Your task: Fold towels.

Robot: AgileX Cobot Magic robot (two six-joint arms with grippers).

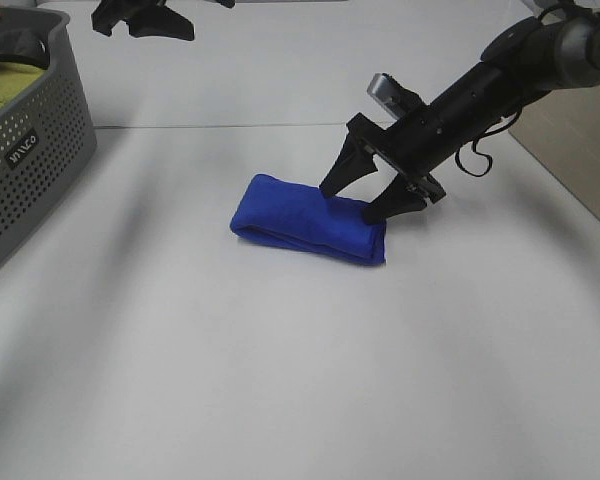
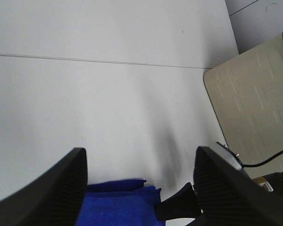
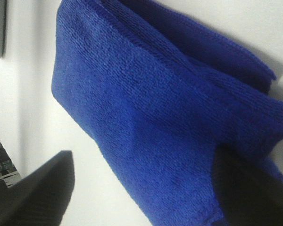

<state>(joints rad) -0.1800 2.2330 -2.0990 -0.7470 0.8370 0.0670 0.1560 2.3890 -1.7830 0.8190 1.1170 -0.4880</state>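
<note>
The royal blue towel (image 1: 305, 228) lies folded into a thick, narrow bundle in the middle of the white table (image 1: 280, 370). My right gripper (image 1: 348, 204) is open, its two black fingers straddling the towel's far right end; one fingertip (image 1: 330, 186) touches its back edge. The right wrist view shows the towel (image 3: 146, 103) filling the space between the spread fingers (image 3: 35, 193), with folded layers showing at one end. My left gripper (image 1: 143, 25) is open and empty, raised at the table's far side. In the left wrist view the towel's edge (image 2: 120, 202) shows between its fingers (image 2: 52, 188).
A perforated grey basket (image 1: 30, 160) holding a yellow-green cloth (image 1: 5, 85) stands at the left edge. A beige panel (image 2: 250, 103) lies beyond the table's right side. A seam line (image 1: 230, 126) crosses the table behind the towel.
</note>
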